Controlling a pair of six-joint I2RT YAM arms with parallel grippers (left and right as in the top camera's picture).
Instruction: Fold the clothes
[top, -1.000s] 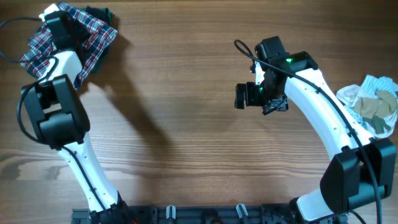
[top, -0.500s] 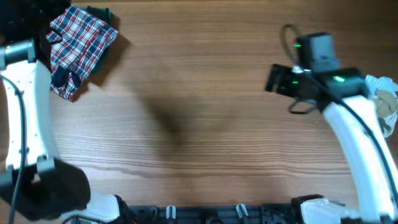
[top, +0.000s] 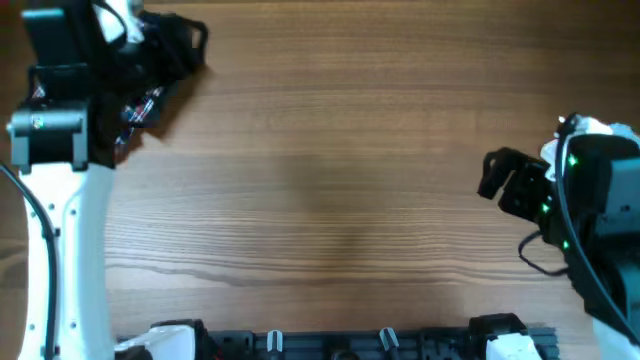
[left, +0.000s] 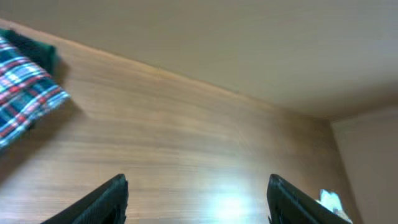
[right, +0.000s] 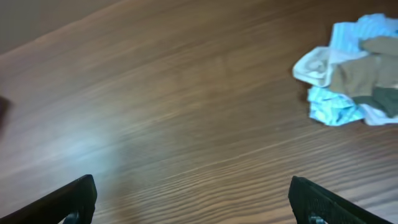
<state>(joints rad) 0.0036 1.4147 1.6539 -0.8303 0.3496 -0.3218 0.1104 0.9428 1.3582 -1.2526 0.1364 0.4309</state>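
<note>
The plaid garment lies folded at the table's far left corner, red, white and navy, with a dark green cloth behind it. From overhead only a sliver of the plaid shows under my left arm. My left gripper hangs open above bare wood to the right of the garment, with nothing between its fingers. My right gripper is open too, over bare table, with nothing in it. Overhead, it sits near the right edge.
A loose pile of light blue, white and tan clothes lies at the right side of the table, beyond the right gripper. Wood tabletop stretches between the two arms. My left arm rises tall over the left edge.
The left gripper has let go of the plaid garment, lifted and now covers it from overhead. The right arm has swung from the middle to the right edge.
</note>
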